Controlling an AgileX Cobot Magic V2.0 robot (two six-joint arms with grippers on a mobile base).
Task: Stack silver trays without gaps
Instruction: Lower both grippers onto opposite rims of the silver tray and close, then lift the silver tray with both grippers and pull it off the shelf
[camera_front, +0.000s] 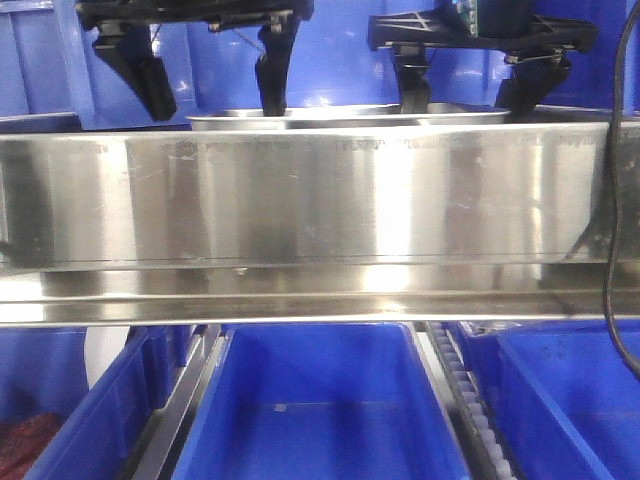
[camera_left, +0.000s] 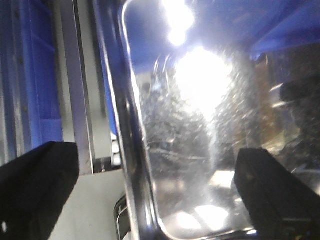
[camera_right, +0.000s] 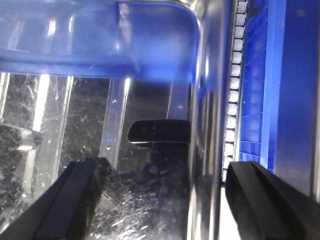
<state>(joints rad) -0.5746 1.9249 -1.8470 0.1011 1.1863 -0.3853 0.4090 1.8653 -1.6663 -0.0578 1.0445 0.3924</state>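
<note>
Fingers (camera_left: 40, 190) of the left gripper (camera_front: 215, 100) and right gripper (camera_front: 468, 103) are spread wide, gripping nothing. Nearest lie blue bins (camera_front: 310, 410), then a steel rail (camera_front: 300, 200). Behind it sits the silver tray (camera_front: 350, 119), each gripper astride one side rim. The rail hides the tray's body, so whether more trays sit nested beneath, with gaps closed, cannot be told.

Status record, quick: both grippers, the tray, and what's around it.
left gripper: open, astride the left rim of the silver tray
right gripper: open, astride the tray's right rim
tray: level behind the shelf rail, not clamped
stack: cannot tell whether other trays lie under it
below: blue bins
</note>
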